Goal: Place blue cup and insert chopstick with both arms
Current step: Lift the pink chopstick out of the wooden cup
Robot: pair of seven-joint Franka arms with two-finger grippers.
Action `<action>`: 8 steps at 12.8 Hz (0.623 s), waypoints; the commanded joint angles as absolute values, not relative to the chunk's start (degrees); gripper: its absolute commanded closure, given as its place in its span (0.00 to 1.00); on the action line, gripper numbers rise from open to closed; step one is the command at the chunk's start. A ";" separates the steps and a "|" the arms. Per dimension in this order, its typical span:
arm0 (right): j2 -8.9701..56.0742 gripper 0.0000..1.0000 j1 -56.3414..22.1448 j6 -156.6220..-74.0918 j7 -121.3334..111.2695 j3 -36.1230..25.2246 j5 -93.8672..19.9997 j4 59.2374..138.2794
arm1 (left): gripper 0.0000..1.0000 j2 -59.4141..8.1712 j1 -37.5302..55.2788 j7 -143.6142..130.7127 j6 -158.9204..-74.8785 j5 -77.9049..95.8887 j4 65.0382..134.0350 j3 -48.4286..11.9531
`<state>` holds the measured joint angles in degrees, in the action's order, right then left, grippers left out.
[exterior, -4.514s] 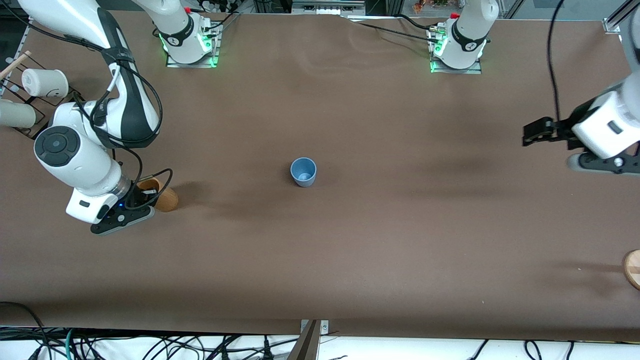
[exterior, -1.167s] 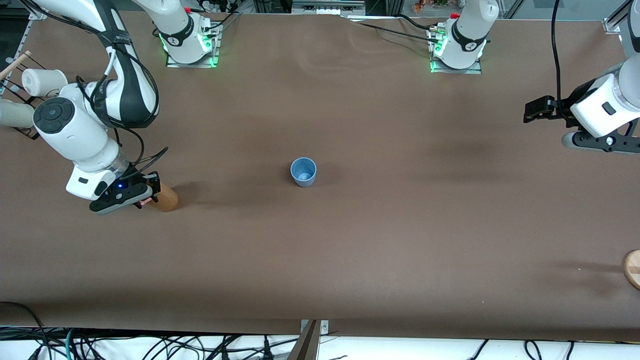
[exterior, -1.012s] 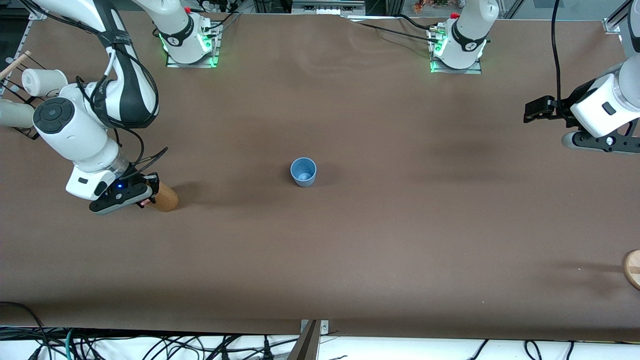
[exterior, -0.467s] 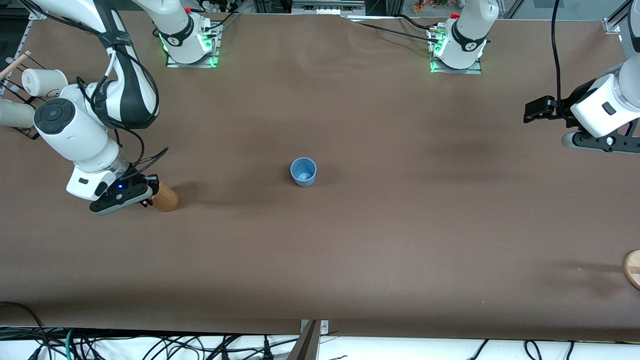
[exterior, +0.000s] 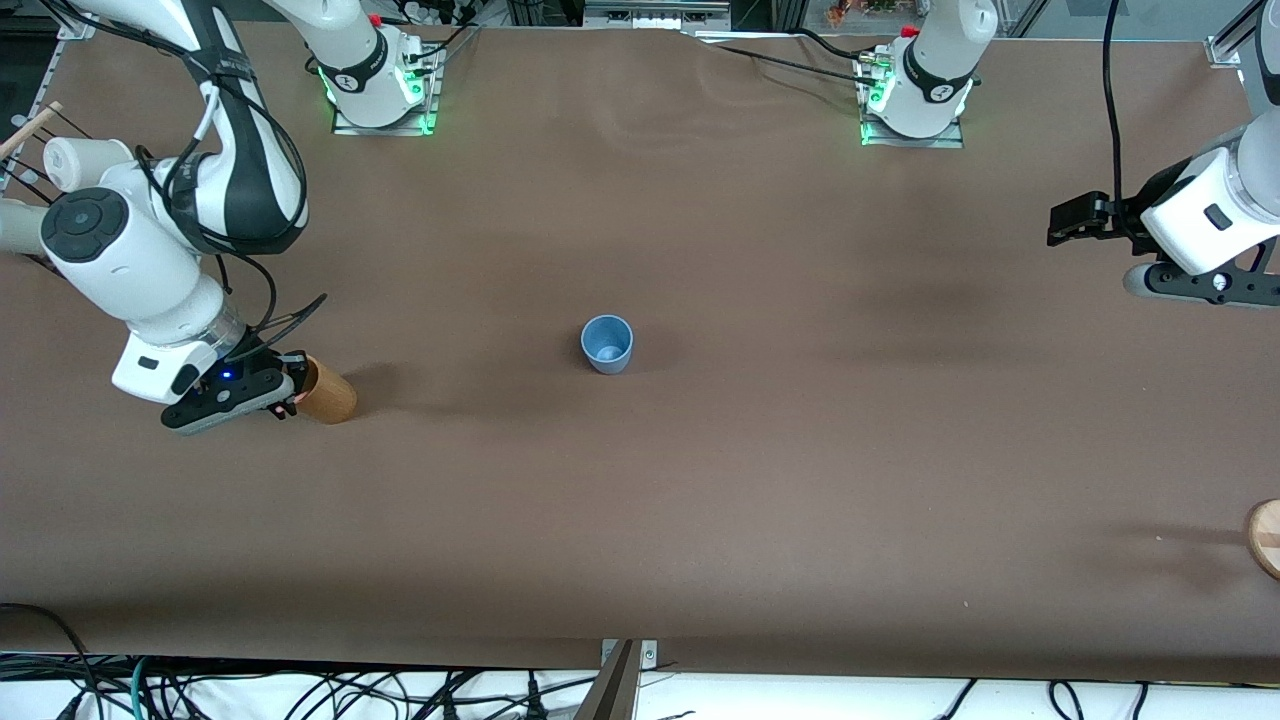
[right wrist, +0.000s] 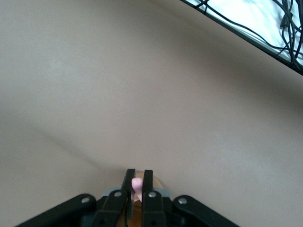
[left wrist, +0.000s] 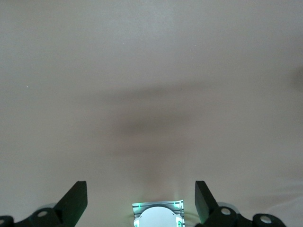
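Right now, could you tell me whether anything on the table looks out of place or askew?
Nothing stands out. The small dusty-blue cup stands upright mid-table, and the tan wooden cup stands upright under the right gripper, which pinches a thin pink chopstick.

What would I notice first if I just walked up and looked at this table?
Probably the blue cup, standing alone in the middle of the brown table. Next, the right end effector at the wooden cup toward the right arm's end, pinching a pink chopstick. The left end effector waits open over the table's other end.
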<state>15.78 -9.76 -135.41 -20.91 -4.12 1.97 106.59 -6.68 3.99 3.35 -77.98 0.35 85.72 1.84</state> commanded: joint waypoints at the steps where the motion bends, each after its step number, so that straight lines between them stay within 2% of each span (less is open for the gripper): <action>1: 15.12 1.00 -9.93 -130.27 -21.97 -3.60 0.97 102.41 | 0.00 -6.77 3.96 4.39 -78.22 1.67 85.34 2.20; 3: 15.12 1.00 -10.89 -127.63 -21.71 -3.34 0.97 99.68 | 0.00 -6.77 3.96 4.39 -78.22 1.67 85.34 2.20; 8: 15.73 1.00 -13.79 -114.90 -21.27 -3.16 2.02 89.23 | 0.00 -6.77 4.04 4.39 -78.22 1.67 85.34 2.11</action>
<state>15.39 -12.25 -120.20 -20.91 -3.26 1.98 93.95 -6.68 3.99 3.35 -77.98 0.35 85.72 1.84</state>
